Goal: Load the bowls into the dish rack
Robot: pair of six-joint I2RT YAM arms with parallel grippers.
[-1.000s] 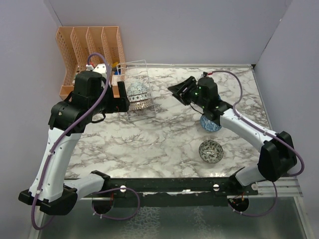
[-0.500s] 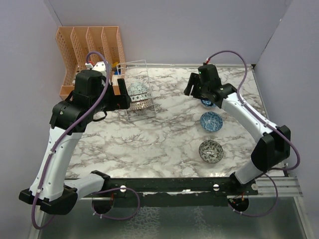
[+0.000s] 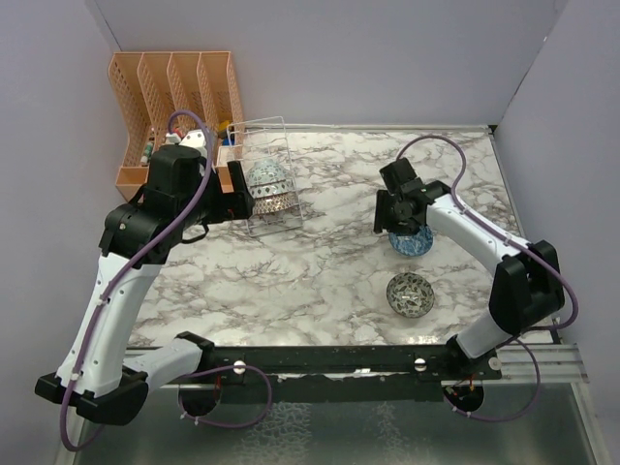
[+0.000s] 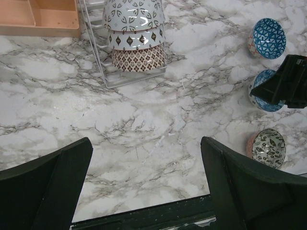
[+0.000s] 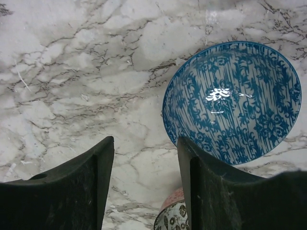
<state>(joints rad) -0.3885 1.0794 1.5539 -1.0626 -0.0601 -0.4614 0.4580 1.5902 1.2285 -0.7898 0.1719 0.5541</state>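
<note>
The wire dish rack [image 3: 268, 194] stands at the back left and holds three bowls on edge; it also shows in the left wrist view [image 4: 103, 57], with a brown bowl [image 4: 139, 58] nearest. My left gripper [image 3: 235, 190] hangs open and empty just left of the rack, and in its own view [image 4: 146, 191] only marble lies between the fingers. My right gripper [image 3: 399, 209] is open, low over a blue bowl [image 3: 414, 242]. In the right wrist view [image 5: 145, 143] that blue bowl [image 5: 235, 100] sits at the right finger [image 5: 216, 191]. A reddish bowl [image 3: 410, 294] lies nearer. A second blue bowl [image 4: 267, 37] lies farther back.
A peach plastic file organiser [image 3: 174, 92] stands in the back left corner beside the rack. Grey walls close the left, back and right sides. The black arm rail [image 3: 320, 360] runs along the near edge.
My right gripper has swung from the back middle of the table toward me and down, and is now over the middle blue bowl. The left arm has hardly moved.
</note>
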